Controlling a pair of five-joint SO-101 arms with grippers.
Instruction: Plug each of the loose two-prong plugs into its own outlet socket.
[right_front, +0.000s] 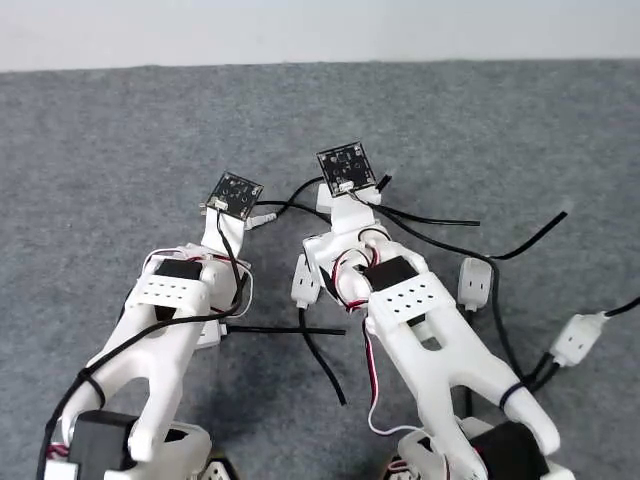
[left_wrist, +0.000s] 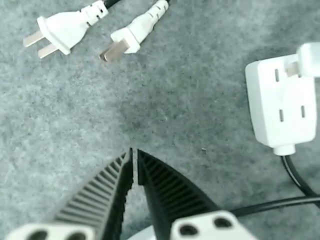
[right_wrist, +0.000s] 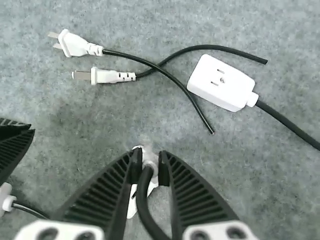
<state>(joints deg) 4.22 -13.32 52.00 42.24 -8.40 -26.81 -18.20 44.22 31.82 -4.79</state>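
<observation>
1. My left gripper (left_wrist: 134, 154) hung low over the grey carpet (left_wrist: 200, 125). Its ribbed fingers were pressed together, tips all but touching, with nothing between them.
2. My right gripper (right_wrist: 147, 156) was clamped on a black cord just behind its small white plug body (right_wrist: 148, 162); the cord ran back between the fingers.
3. Two loose plugs lay side by side on the carpet ahead of both grippers: a broad plug (left_wrist: 62, 26) and a slim plug (left_wrist: 131, 38). Their prongs were bare, pointed the same way, and sat in no socket.
4. In the right wrist view their black cords (right_wrist: 150, 67) crossed each other behind the plugs.
5. A white three-way outlet block (left_wrist: 280, 102) lay near my left gripper. A white piece with a metal prong overlapped its corner, and I could not tell whether it was seated.
6. A single socket (right_wrist: 222, 82) on its own black lead lay face up near the crossing cords, its slots unfilled.
7. From above, a near socket (right_front: 475, 283) lay just beside my right arm and an outer socket (right_front: 577, 338) farther out. I could not tell whether either was the single socket.
</observation>
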